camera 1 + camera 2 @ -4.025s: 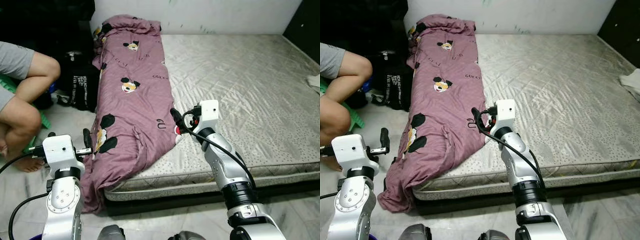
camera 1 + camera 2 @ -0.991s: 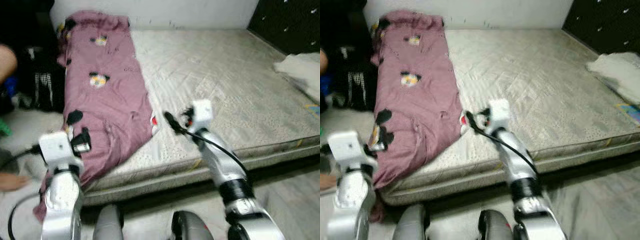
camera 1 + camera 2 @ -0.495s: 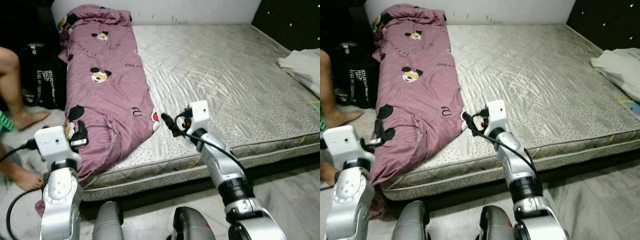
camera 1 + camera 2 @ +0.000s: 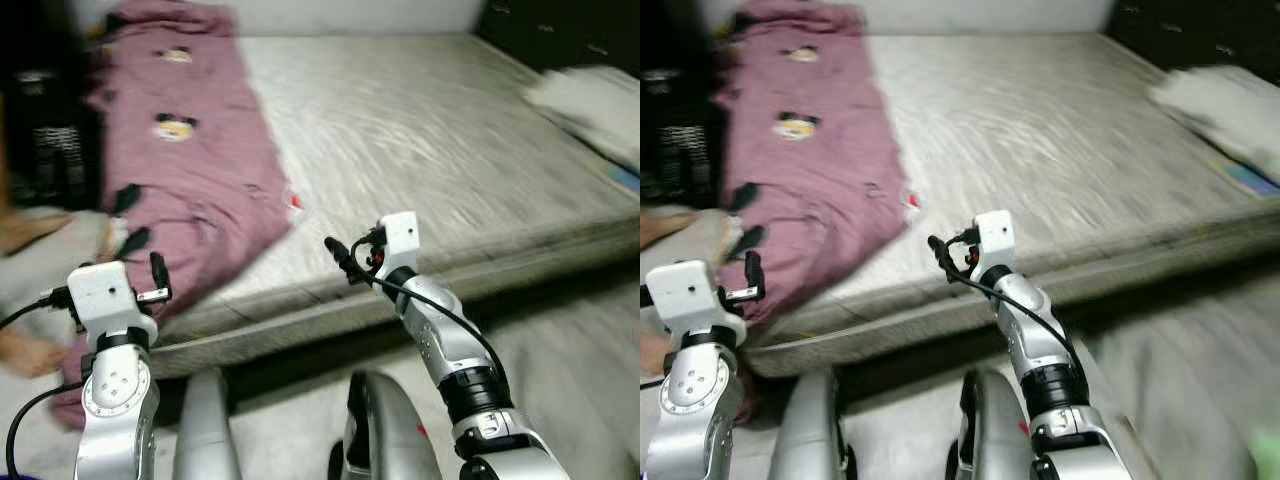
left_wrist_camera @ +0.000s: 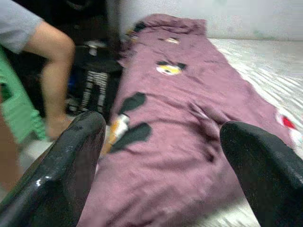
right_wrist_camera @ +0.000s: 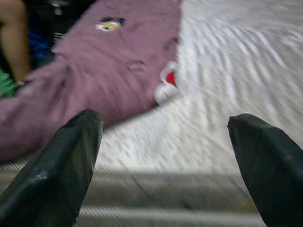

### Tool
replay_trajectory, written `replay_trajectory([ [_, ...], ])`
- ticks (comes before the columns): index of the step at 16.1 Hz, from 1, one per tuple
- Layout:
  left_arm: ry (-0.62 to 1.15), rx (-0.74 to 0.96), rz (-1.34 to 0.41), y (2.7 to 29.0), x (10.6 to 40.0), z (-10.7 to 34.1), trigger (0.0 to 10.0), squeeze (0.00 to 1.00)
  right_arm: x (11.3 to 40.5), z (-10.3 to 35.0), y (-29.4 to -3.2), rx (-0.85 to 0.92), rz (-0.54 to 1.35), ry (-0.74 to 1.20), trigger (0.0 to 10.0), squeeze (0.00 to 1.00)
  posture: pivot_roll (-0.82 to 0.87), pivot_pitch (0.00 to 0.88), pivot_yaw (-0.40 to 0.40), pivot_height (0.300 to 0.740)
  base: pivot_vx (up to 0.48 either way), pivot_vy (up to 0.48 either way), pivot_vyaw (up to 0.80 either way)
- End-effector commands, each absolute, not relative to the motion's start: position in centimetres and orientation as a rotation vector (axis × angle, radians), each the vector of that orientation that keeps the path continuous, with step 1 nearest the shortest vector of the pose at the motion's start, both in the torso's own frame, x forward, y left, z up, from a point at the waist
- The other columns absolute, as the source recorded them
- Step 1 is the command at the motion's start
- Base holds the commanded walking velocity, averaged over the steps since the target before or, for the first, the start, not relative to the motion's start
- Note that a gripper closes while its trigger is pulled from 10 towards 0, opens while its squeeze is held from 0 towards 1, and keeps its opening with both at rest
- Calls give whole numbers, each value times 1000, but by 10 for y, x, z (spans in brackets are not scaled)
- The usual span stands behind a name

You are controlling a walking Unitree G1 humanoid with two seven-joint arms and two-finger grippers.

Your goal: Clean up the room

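**A:** Bedding first: where does the purple blanket (image 4: 185,170) lie?

**B:** Along the mattress's (image 4: 430,130) left side, running from about 11 o'clock at the far wall down toward 9 o'clock, where its near end spills over the mattress edge toward the floor (image 4: 590,350). It carries cartoon mouse prints. The head views are blurred, so finer detail is lost.

**A:** And the grippers?

**B:** The left gripper (image 5: 161,156) is raised at about 8 o'clock, just off the blanket's hanging end. In its wrist view the two black fingers (image 5: 57,165) stand wide apart with nothing between them, the blanket stretching away beyond. The right gripper (image 6: 165,156) is up near the centre, over the near edge of the mattress, pointing toward 10 o'clock at the blanket's lower corner. Its fingers (image 6: 52,165) are likewise spread wide and empty; a red-and-white patch (image 6: 166,85) of the blanket's print shows past them.

**A:** Anything else around?

**B:** A pale bundle of cloth (image 4: 585,105) at 2 o'clock on the mattress's right edge, well apart from the blanket. A person's bare leg (image 5: 54,75) beside the bed at 9 o'clock, and a black bag (image 5: 94,87) on the floor between that leg and the blanket.
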State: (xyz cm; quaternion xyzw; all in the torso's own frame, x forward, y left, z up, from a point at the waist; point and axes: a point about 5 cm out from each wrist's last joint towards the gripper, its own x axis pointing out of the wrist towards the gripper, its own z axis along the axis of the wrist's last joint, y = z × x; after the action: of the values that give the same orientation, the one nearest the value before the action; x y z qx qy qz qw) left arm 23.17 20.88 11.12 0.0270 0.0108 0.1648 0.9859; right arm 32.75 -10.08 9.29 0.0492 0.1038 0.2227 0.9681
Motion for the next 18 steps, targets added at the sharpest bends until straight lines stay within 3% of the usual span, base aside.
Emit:
replay_trajectory([
  [1,11,43,329,207,233,115,10000,0,329,96,-104,89,443,207,10000,0,-32,77,-82,539,0,0,0],
  [6,14,26,331,206,237,116,10000,0,329,98,-100,84,459,202,10000,0,-32,78,-75,539,0,0,0],
  [12,3,14,298,203,241,118,10000,0,331,98,-99,83,455,205,10000,0,-34,72,-73,539,0,0,291],
  [15,1,10,292,202,241,118,10000,0,331,98,-98,71,465,203,10000,0,-33,71,-73,539,0,0,725],
  [18,1,10,285,202,242,118,10000,0,332,98,-99,77,454,210,10000,0,-34,70,-73,539,170,0,0],
])
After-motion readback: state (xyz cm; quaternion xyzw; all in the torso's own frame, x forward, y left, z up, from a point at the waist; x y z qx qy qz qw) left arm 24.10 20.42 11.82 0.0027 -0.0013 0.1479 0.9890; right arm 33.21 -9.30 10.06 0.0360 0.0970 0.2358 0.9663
